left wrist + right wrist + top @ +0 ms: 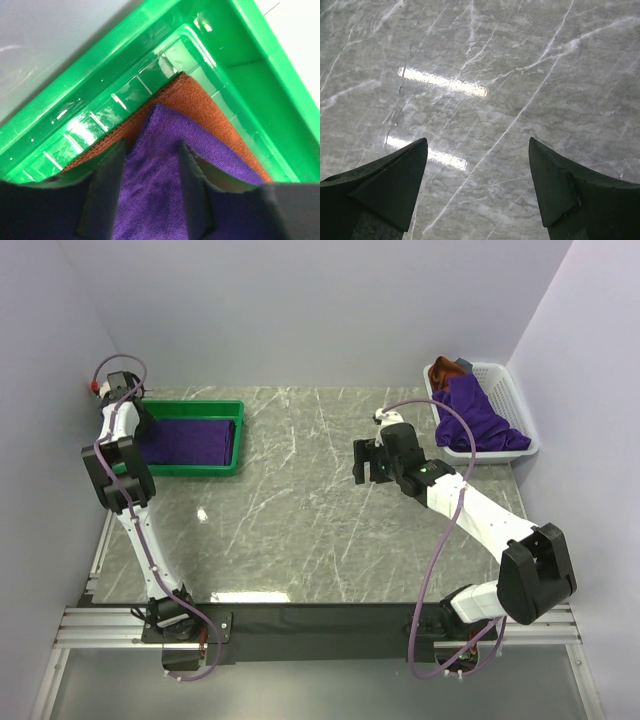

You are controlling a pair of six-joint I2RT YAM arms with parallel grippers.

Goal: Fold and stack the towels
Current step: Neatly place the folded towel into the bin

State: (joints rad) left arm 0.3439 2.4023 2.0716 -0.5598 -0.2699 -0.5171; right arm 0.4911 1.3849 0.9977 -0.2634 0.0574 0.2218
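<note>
We find the left gripper (pixel 151 150) low in the green tray (pixel 250 75), its fingers (pixel 105 190) on either side of a corner of the purple towel (pixel 160 125), which lies on a rust-brown towel (pixel 175 95). Whether they pinch it we cannot tell (cloth fills the gap). The right gripper (pixel 477 145) hangs spread wide above the marbled counter (pixel 480 60). A heaped purple towel (pixel 475 420) and a rust-brown cloth (pixel 445 370) sit in the white basket (pixel 505 390).

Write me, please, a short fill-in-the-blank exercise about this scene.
In the green tray, the purple towel lies on a lower towel coloured ___. The right gripper hovers over the table with jaws ___. The draped towel in the white basket is ___.
Missing: rust-brown; open; purple.
</note>
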